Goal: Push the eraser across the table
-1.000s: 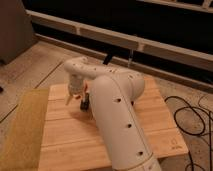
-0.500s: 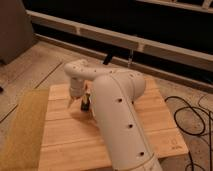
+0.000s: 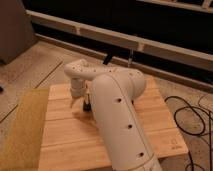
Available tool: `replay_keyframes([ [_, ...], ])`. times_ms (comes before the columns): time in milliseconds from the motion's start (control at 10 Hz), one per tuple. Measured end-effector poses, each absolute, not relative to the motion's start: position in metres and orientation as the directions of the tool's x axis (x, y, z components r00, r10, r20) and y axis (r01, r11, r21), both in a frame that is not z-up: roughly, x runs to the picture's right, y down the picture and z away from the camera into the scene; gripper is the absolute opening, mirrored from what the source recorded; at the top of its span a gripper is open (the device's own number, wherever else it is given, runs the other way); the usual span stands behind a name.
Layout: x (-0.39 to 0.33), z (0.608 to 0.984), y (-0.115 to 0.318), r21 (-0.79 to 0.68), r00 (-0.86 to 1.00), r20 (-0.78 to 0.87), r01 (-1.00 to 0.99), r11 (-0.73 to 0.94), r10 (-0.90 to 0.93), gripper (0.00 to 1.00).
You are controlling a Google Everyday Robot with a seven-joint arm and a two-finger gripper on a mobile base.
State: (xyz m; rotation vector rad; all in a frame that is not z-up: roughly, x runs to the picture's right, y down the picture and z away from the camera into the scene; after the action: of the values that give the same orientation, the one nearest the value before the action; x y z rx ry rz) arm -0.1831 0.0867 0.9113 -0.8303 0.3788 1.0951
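With the tool (image 3: 83, 101) low over the wooden surface (image 3: 65, 137), open or closed I cannot tell, and the black eraser (image 3: 87, 107) apparently at its tip, the push should run low, slow and straight lest the block slip aside.

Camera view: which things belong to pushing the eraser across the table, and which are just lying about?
Job: eraser, dark, right by the pincer, which is low over the left half of the table.
Lying about: yellow-tan mat left of the table; cables on the floor.
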Motion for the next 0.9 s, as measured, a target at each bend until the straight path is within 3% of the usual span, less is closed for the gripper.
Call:
replay_keyframes([
  [500, -0.271, 0.912, 0.078, -0.574, 0.527, -0.509, -0.797, 0.188, 0.681, 0.65],
  [900, -0.217, 0.903, 0.052, -0.427, 0.494, -0.537, -0.858, 0.285, 0.684, 0.65],
])
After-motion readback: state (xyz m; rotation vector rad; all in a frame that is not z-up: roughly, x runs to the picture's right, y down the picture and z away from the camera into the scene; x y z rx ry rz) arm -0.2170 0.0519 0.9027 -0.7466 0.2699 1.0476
